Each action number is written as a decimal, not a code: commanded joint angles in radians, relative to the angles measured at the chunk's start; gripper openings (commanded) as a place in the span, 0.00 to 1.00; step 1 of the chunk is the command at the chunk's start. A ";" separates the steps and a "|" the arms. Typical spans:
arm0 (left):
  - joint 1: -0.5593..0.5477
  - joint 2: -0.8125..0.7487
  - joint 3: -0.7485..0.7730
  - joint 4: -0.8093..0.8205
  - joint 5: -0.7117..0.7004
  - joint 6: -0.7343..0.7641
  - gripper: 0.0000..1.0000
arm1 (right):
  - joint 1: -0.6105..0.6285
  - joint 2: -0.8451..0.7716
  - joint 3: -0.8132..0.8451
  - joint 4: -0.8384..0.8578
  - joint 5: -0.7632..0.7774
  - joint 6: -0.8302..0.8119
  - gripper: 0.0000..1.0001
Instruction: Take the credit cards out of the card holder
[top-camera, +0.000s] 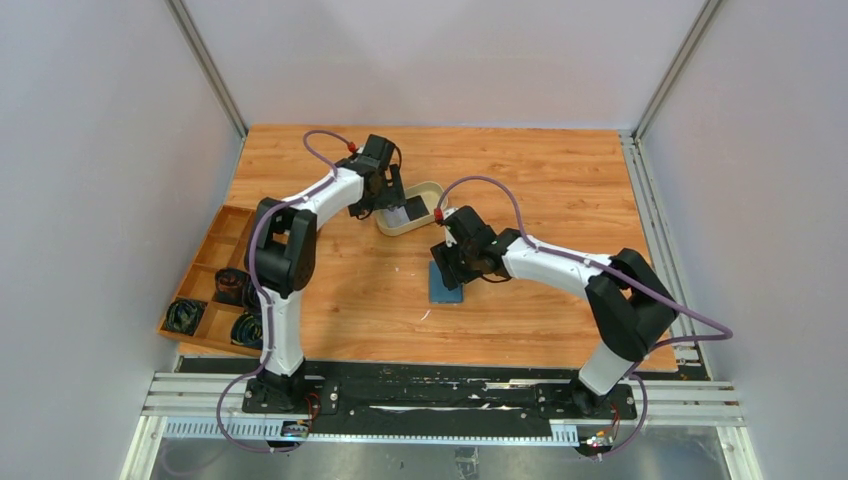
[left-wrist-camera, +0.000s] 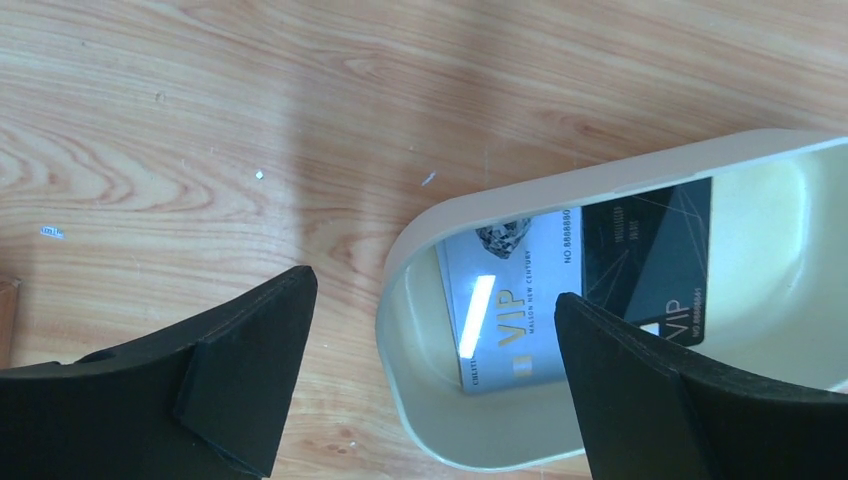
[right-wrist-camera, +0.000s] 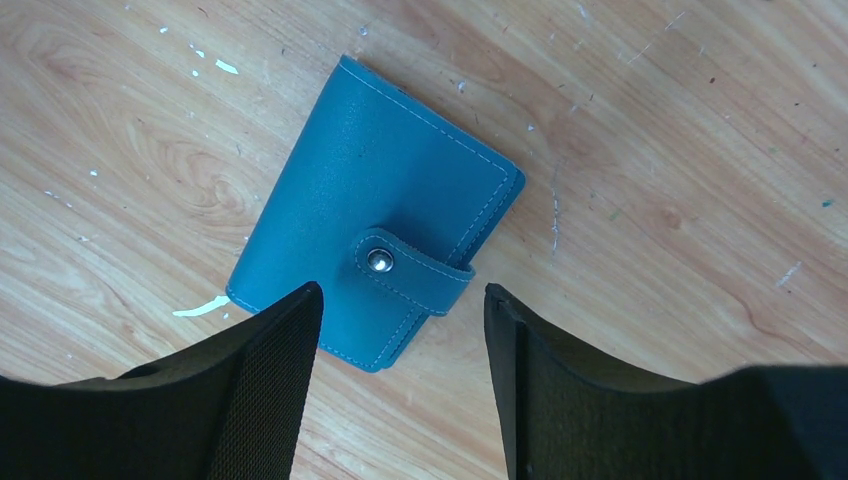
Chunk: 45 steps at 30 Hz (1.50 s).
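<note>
Hovering over the shut card holder (right-wrist-camera: 370, 180), our right gripper (right-wrist-camera: 402, 295) stands parted; the holder's length runs near-to-far, mid-table (top-camera: 560, 180), wood bare around; our left gripper (left-wrist-camera: 435, 285) gapes over the tray (left-wrist-camera: 400, 260).

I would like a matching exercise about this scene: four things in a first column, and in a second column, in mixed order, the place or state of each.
Things:
1. teal-blue folding card holder
2. silver-grey rectangular card
3. beige oval tray
4. brown wooden divided box

Place or state:
A. lies inside the tray
B. at the left edge of the wooden table
C. shut, snap fastened, flat on the table
D. under the open left pincer

Pairs: 1-C, 2-A, 3-D, 4-B
</note>
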 joint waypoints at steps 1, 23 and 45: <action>-0.009 -0.098 -0.047 0.072 0.001 0.025 1.00 | 0.018 0.029 0.027 0.013 0.000 0.016 0.64; -0.078 -0.357 -0.237 0.107 -0.049 0.034 1.00 | 0.018 0.097 -0.046 0.115 -0.052 0.055 0.06; -0.296 -0.437 -0.680 0.348 0.121 -0.113 0.98 | -0.005 0.032 -0.104 0.212 -0.248 -0.108 0.00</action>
